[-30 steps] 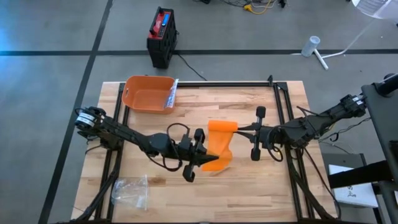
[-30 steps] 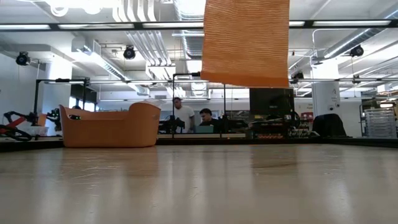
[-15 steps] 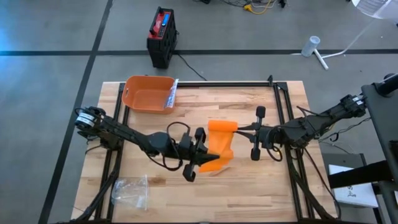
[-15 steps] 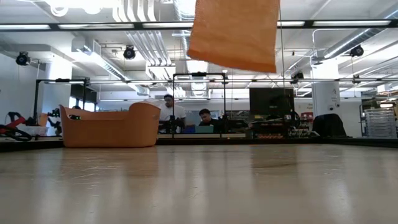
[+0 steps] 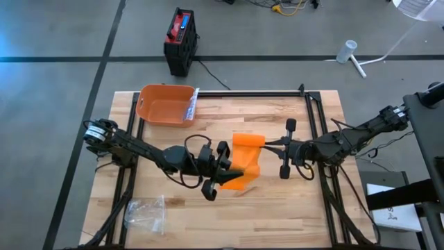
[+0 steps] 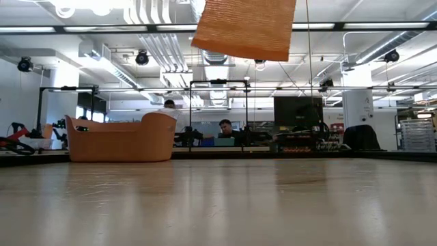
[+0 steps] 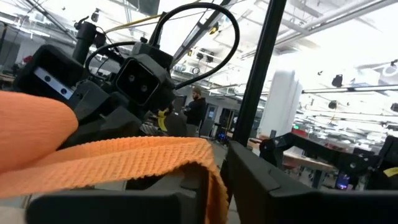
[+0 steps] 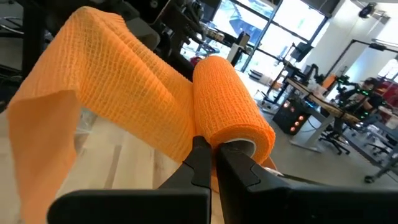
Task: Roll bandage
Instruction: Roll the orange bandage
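Note:
An orange bandage hangs in the air over the middle of the table. Its rolled part (image 5: 248, 141) (image 8: 230, 106) is at my right gripper (image 5: 269, 143) (image 8: 210, 152), which is shut at the roll's end. The unrolled strip (image 5: 243, 165) (image 8: 118, 93) runs from the roll toward the near edge. It reaches my left gripper (image 5: 223, 175) (image 7: 214, 193), which is slightly open. The strip's loose end (image 6: 244, 27) hangs tilted, well above the tabletop. My left gripper has the unrolled strip near its loose end (image 7: 186, 158), coming level from the table's left and tipped slightly upward. The strip lies flat across the fingers, its edge dropping between them. It is lifted clear, and the end beyond the fingers hangs free. My right gripper meets the near end of the roll (image 8: 239, 146), where a pale core shows, coming level from the table's right along the roll's axis. Whether one finger is inside the core I cannot tell. The roll is level and clear of the table.
An orange bin (image 5: 165, 104) (image 6: 121, 139) with a packet at its rim stands at the far left. A clear plastic bag (image 5: 144, 214) lies at the near left corner. Black rails (image 5: 312, 118) run along the table's sides. People sit in the room behind.
The strip's loose end has risen and tipped, one corner now lower than the other, and has shifted a little toward the table's left. My left gripper has rolled slightly with it. The roll and my right gripper have kept still.

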You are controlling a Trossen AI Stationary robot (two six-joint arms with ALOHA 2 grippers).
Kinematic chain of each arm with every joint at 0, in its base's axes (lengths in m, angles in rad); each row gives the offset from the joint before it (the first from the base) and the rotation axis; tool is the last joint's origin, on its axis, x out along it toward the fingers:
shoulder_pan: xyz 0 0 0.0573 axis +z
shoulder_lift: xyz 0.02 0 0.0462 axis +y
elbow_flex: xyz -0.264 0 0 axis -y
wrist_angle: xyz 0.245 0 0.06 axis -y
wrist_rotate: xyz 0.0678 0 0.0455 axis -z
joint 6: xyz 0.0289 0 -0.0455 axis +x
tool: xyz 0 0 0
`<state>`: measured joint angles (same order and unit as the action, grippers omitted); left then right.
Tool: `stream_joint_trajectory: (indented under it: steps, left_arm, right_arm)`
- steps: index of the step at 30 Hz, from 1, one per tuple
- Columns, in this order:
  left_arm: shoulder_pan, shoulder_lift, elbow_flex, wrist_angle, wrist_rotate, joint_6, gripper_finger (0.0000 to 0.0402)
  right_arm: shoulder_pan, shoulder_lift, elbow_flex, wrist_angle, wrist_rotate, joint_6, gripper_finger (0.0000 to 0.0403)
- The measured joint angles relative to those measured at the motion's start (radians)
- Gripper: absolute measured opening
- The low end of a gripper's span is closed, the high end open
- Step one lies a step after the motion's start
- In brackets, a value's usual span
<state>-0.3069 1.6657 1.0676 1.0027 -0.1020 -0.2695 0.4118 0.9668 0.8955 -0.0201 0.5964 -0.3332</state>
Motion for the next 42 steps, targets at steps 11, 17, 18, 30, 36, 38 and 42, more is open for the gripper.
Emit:
stream_joint_trajectory:
  steps: [11,17,18,30,36,38,42]
  left_arm:
    - [0.001,0.000,0.000,-0.017,0.001,-0.047,0.0148]
    - [-0.001,0.000,0.000,-0.081,0.015,-0.065,0.0196]
    - [-0.003,0.000,0.000,-0.100,0.016,-0.065,0.0203]
    - [0.000,-0.002,0.000,-0.396,-0.116,0.078,0.0235]
    - [0.046,-0.001,-0.002,-0.456,-0.215,0.178,0.0238]
    - [0.066,-0.001,-0.002,-0.456,-0.208,0.180,0.0242]
    - [0.094,-0.001,-0.003,-0.462,-0.143,0.183,0.0252]
  right_arm:
    - [-0.028,0.000,0.000,-0.001,0.012,0.000,0.0000]
    - [-0.046,0.000,0.000,-0.003,0.011,0.000,0.0000]
    - [-0.046,0.000,0.000,-0.002,0.011,-0.001,0.0000]
    - [-0.023,-0.003,0.000,0.011,0.002,-0.009,0.0000]
    - [0.001,-0.002,0.006,0.024,0.001,-0.019,0.0000]
    - [0.009,-0.002,0.013,0.024,-0.001,-0.021,0.0000]
    - [0.012,-0.002,0.026,0.025,-0.001,-0.028,0.0000]
